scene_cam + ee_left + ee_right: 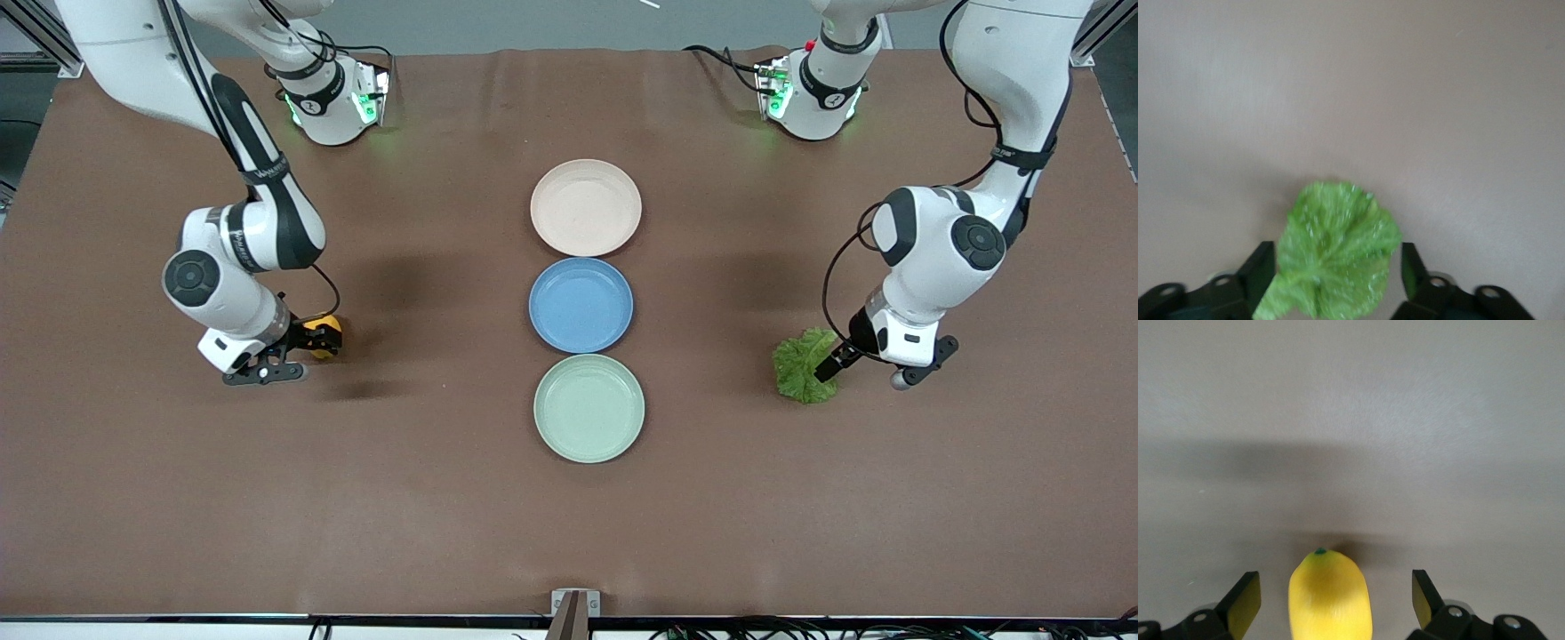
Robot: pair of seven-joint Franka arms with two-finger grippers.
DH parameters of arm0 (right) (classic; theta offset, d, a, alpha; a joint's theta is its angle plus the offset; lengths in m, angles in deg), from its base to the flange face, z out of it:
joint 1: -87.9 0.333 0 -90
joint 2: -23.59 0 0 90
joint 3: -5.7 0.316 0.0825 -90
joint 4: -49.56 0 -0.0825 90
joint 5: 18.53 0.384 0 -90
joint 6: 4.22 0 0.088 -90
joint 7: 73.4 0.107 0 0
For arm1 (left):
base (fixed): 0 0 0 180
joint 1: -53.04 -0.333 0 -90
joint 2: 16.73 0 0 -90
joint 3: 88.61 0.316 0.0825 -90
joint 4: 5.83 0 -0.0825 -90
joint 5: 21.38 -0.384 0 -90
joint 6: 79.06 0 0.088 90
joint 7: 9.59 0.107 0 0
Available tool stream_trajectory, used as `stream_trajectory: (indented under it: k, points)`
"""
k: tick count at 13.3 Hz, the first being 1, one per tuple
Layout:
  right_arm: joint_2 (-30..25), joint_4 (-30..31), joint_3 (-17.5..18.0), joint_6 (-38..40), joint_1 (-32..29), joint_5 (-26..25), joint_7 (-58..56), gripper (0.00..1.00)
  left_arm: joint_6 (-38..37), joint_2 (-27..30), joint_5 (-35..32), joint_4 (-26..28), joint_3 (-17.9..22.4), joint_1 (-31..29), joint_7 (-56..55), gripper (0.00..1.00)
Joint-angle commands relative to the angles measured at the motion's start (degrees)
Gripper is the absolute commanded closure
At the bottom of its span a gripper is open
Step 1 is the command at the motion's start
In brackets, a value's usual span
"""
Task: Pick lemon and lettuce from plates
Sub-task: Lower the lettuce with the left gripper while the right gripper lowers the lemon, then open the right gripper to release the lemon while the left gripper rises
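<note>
Two Franka arms work at opposite ends of a brown surface [444,498], each with its pincer low beside one of the task's things, while three plates in a column down the middle of the frame all lie bare: the beige-pink plate [585,207] uppermost, the blue plate [581,305] in the centre, the mint-green plate [589,408] lowest. Toward the right arm's end of the surface, level with the gap between the blue and green plates, the lemon [324,331] sits between the fingers of the right pincer [320,345]. The right wrist view shows those fingers [1245,610] spread wide with clear gaps on both sides of the fruit, so the pincer is released and the lemon appears to rest on the surface. Toward the left arm's end, at much the same height in the frame, the lettuce [803,364] appears to lie flat with its pale stem end turned to the left pincer [831,366]. That pincer is likewise spread, its fingers [1261,273] flanking the leaf without pressing it. With both things well apart from the plates, the picking looks done and the placement deliberate: each thing lies on its own arm's end, clear of the crockery. The lettering on the right arm's dark band cannot be read, and no other brand or label is legible.
</note>
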Motion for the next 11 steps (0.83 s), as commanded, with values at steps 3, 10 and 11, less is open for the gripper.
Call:
stream_trajectory:
  k: [3,10,11]
  points:
    - [-3.2,-21.47,0.82,31.16,-3.69,1.96,-1.04,0.0,-19.02,3.97,-4.54,-6.81,-0.09,-3.05,20.04,0.01]
    - [-3.19,-34.78,1.09,45.9,-5.46,1.0,-0.87,0.0,-44.51,18.03,-3.57,-15.32,-0.79,-7.98,28.98,0.0]
    - [-2.93,-37.59,1.09,48.09,-5.28,0.82,-0.61,0.0,-49.43,18.74,-3.57,-18.83,-0.79,-7.98,29.06,0.0]
